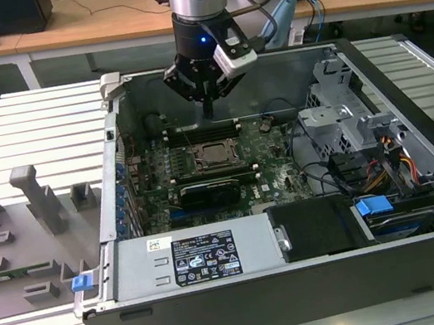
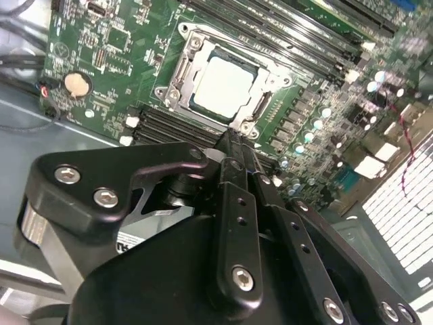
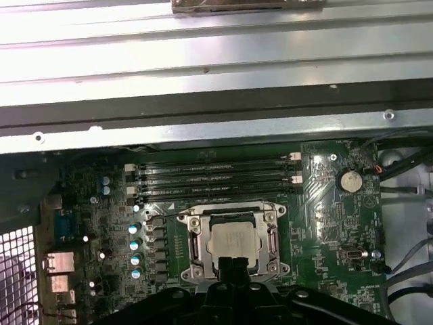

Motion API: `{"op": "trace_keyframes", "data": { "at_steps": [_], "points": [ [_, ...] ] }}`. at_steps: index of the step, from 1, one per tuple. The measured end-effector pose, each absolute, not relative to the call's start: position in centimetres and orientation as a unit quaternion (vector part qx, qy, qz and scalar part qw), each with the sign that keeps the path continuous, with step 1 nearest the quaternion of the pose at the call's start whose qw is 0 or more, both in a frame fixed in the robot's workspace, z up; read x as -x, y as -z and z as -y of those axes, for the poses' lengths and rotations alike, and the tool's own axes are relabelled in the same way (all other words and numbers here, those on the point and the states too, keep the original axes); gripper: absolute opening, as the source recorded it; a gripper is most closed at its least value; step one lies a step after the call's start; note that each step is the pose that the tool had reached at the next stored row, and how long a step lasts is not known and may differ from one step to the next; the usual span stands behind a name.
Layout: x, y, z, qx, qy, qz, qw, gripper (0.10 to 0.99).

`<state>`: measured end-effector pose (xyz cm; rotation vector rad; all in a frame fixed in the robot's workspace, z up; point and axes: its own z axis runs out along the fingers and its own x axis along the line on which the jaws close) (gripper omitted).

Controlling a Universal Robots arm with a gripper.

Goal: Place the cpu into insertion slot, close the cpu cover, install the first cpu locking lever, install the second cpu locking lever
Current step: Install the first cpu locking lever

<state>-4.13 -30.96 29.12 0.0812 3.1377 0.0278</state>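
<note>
**Black gripper, jaws together and empty, over the seated cpu**

In the exterior view, the black two-fingered gripper (image 1: pixel 207 108) hangs inside the open dark grey metal computer case (image 1: pixel 414 136). Its jaws are pressed together on nothing, and it sits just behind the square black-rimmed insertion slot (image 1: pixel 206 158), above the long black memory slots (image 1: pixel 203 131). The small flat square silvery-tan cpu (image 1: pixel 218 153) lies in that slot on the green motherboard (image 1: pixel 269 149). In the second wrist view, the thin square silver metal cpu cover (image 2: pixel 177 80) lies flat around the slot, and the chip shows through its window (whether the levers are latched I cannot tell). In the first wrist view, the closed fingertips overlap the edge of the cpu, and a round silver coin cell (image 3: pixel 350 180) sits well apart from the slot.
</note>
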Motion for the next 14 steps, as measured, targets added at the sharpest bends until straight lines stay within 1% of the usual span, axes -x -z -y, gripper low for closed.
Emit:
{"op": "trace_keyframes", "data": {
  "at_steps": [8,14],
  "points": [
    [4.16,-29.11,30.96,0.013,-0.009,-1.000,0.001,0.106],
    [4.52,-29.11,30.96,0.014,-0.009,-1.000,0.001,0.106]
  ]
}}
